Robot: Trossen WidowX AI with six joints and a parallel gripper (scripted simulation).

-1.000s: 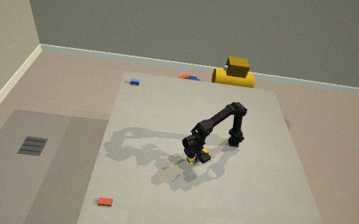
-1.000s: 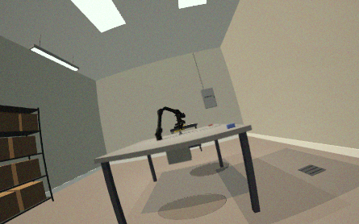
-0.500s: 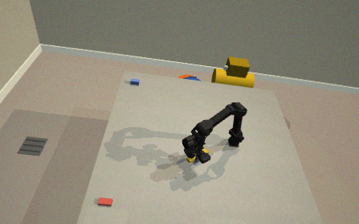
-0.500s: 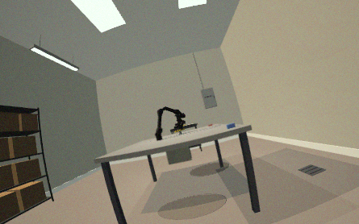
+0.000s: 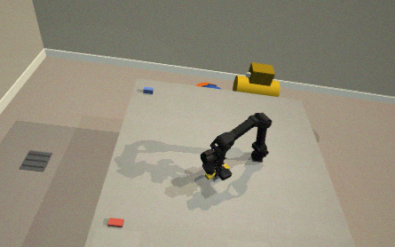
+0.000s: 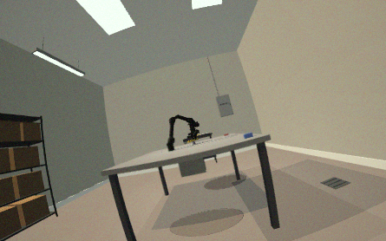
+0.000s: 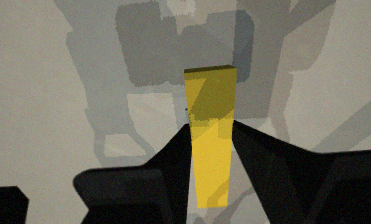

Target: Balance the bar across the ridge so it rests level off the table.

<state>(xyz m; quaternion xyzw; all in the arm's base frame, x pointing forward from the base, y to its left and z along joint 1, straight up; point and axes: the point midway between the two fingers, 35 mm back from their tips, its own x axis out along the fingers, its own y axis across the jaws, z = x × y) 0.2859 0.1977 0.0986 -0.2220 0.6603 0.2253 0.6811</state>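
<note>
The yellow bar (image 5: 210, 176) (image 6: 190, 140) (image 7: 212, 165) is held across its middle between the two black fingers. My gripper (image 5: 217, 172) (image 7: 209, 126) is shut on it, with one bar end sticking out on each side. In the wrist view the bar runs up the picture and its far end lies in shadow. The gripper is low over the table, but the gap under the bar cannot be judged. A small pale patch shows just below the gripper in the top view; I cannot tell whether it is the ridge. The ridge is otherwise hidden or indistinct.
The grey table (image 5: 164, 115) (image 6: 152, 159) carries a blue block (image 5: 148, 91) (image 6: 248, 135) at a far corner and a red block (image 5: 115, 222) near the left edge. The arm's base (image 5: 259, 155) stands right of the gripper. Arm shadows cross the table.
</note>
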